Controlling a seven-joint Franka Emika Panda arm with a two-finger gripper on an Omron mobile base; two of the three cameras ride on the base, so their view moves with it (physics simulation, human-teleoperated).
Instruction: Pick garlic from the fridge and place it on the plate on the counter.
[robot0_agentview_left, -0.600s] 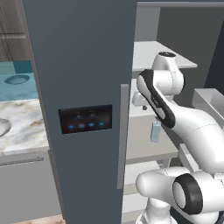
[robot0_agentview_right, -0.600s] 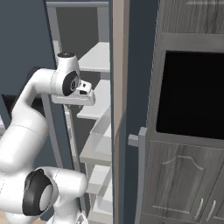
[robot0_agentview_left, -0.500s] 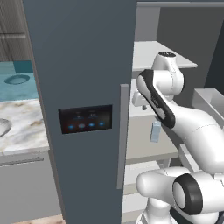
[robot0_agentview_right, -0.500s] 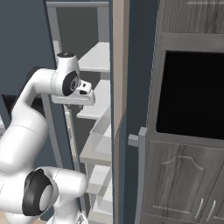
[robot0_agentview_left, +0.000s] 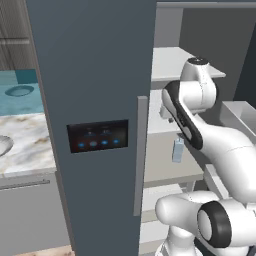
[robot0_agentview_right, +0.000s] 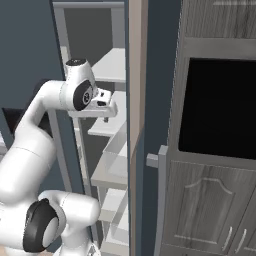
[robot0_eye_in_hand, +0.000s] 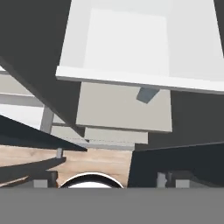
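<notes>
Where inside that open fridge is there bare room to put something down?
The white upper shelf of the fridge looks bare back to the rear wall. The shelf below is bare on the door side, bordered by a small pale-blue bottle. Around the robot's arm and the clear side bin it is tight. The marble counter left of the door also has bare room.

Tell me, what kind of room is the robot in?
It looks like a kitchen. There is a tall slate-blue fridge with white shelves inside, a marble counter beside it, and grey wood cabinets on the other side.
</notes>
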